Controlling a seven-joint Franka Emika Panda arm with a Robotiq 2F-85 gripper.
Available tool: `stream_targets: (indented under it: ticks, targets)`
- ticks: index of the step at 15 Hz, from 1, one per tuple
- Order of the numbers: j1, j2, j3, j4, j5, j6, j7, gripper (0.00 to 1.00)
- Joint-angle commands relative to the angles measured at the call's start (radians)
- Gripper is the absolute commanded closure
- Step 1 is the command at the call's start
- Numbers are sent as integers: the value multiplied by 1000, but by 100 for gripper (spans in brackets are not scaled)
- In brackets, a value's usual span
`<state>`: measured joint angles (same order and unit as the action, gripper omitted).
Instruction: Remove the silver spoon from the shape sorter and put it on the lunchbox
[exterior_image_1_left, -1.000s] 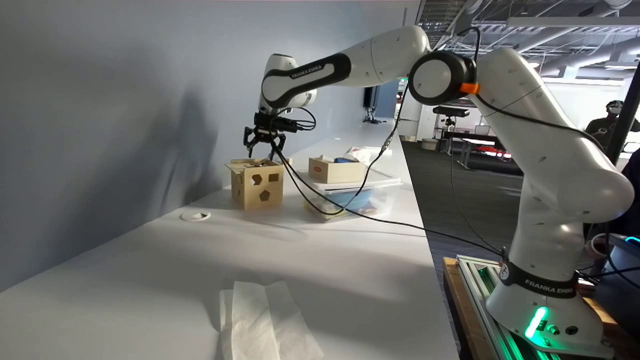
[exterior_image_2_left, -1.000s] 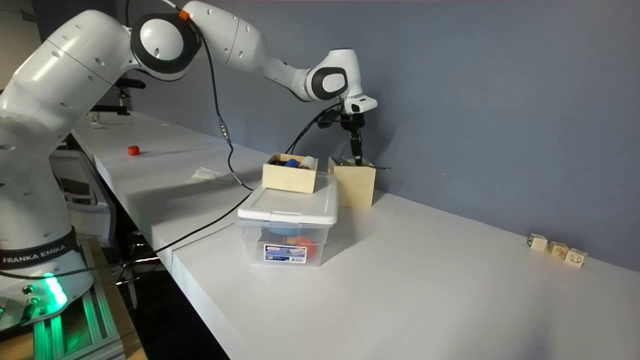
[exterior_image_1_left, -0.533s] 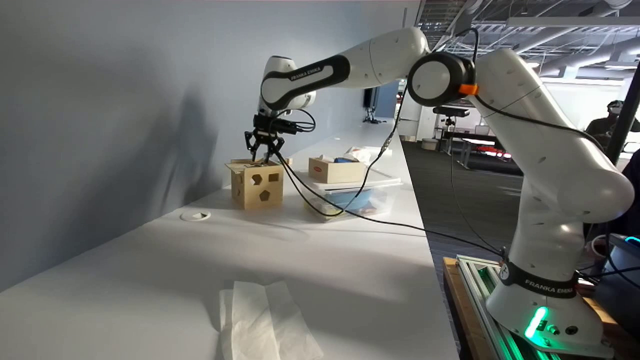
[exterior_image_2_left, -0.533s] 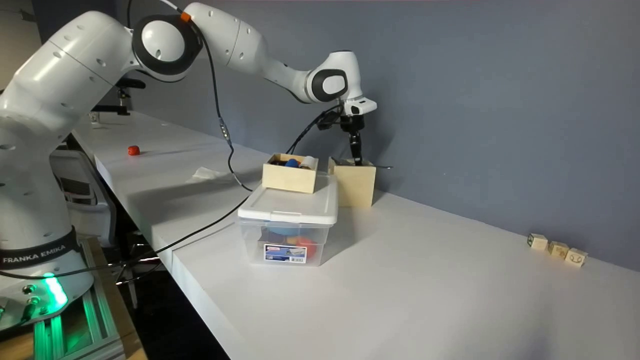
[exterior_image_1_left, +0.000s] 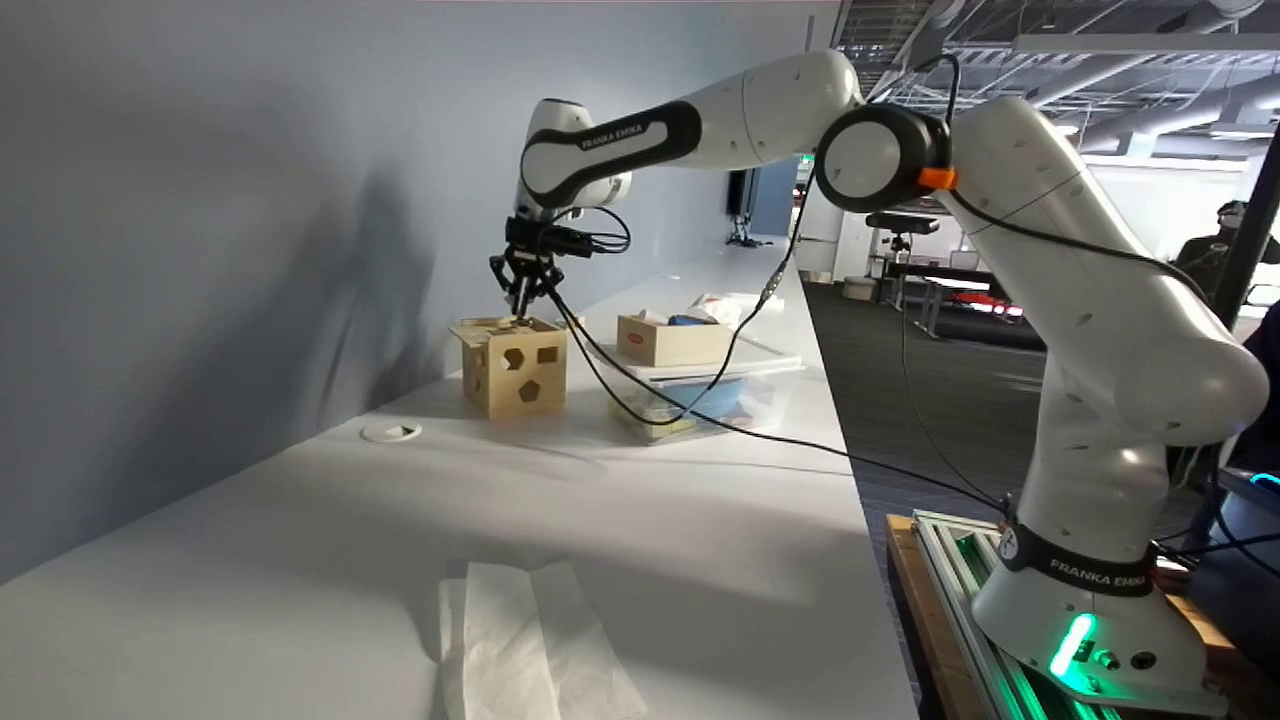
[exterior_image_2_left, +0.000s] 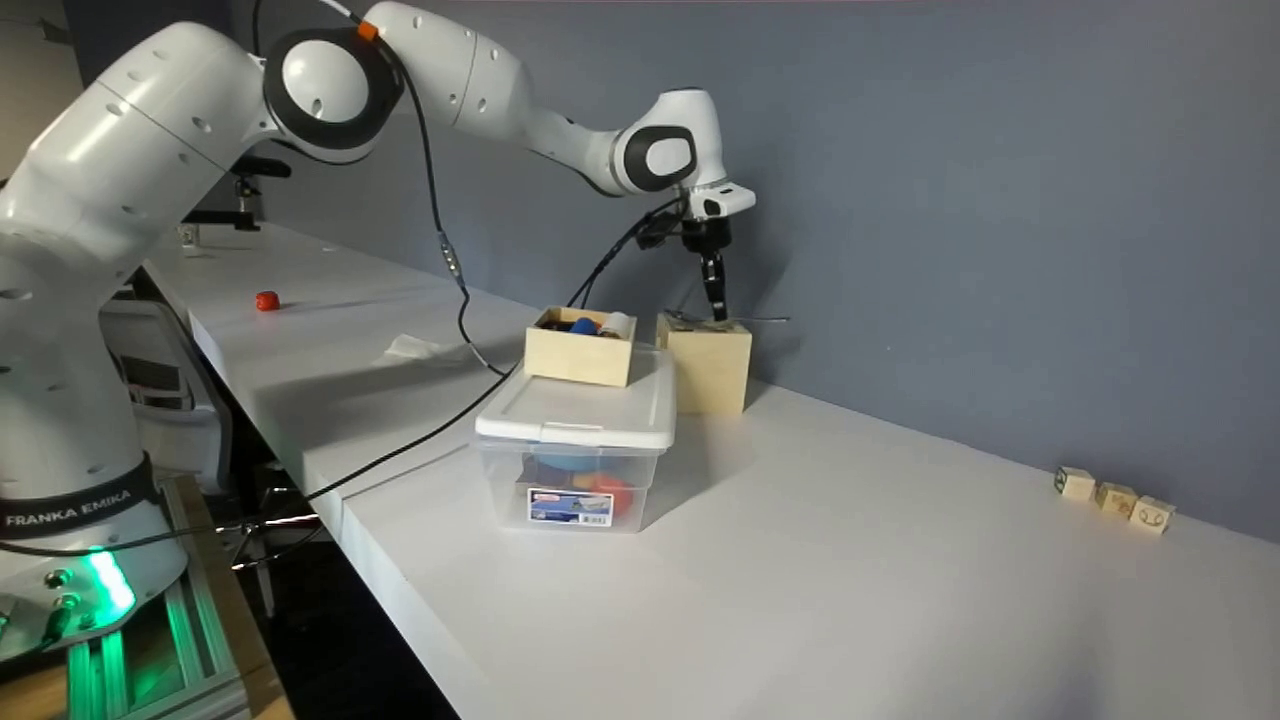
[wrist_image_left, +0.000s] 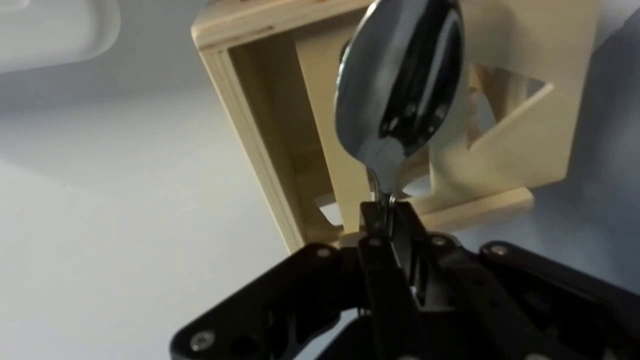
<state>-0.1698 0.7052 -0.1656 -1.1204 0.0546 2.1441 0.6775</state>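
The silver spoon (wrist_image_left: 370, 100) fills the top of the wrist view, its bowl pointing away from my gripper (wrist_image_left: 388, 212), whose fingers are shut on the spoon's neck. Below it lies the shape sorter (wrist_image_left: 530, 160), a tan wooden cube with shaped holes and a partly open top. In an exterior view the spoon's thin handle (exterior_image_2_left: 762, 319) runs out level, just above the top of the shape sorter (exterior_image_2_left: 712, 375). My gripper (exterior_image_1_left: 522, 312) points down over the cube. Beside the cube stands the lunchbox (exterior_image_2_left: 505, 485), translucent plastic with a white lid.
A small wooden box (exterior_image_2_left: 578, 360) with a blue item sits on the lunchbox lid. The wall (exterior_image_1_left: 250, 200) is close behind the cube. A black cable (exterior_image_1_left: 760, 440) hangs past the lunchbox. Three small blocks (exterior_image_2_left: 1117, 499) lie along the wall; paper (exterior_image_1_left: 540, 640) lies on the table.
The gripper's fingers have gone from open to shut on the spoon. Gripper and spoon have risen slightly above the cube's top.
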Motion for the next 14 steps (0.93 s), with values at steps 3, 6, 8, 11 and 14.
stream_targets:
  ticks: [3, 6, 8, 11, 14]
  targets:
    - [-23, -138, -2, 17, 9, -44, -36, 97]
    - [-42, -228, -19, -41, -8, -142, -86, 97]
    - [-58, -285, -23, -84, 0, -220, -140, 97]
    - [-85, -376, -31, -162, 4, -308, -218, 97]
    - [-92, -464, -41, -268, 0, -357, -240, 97]
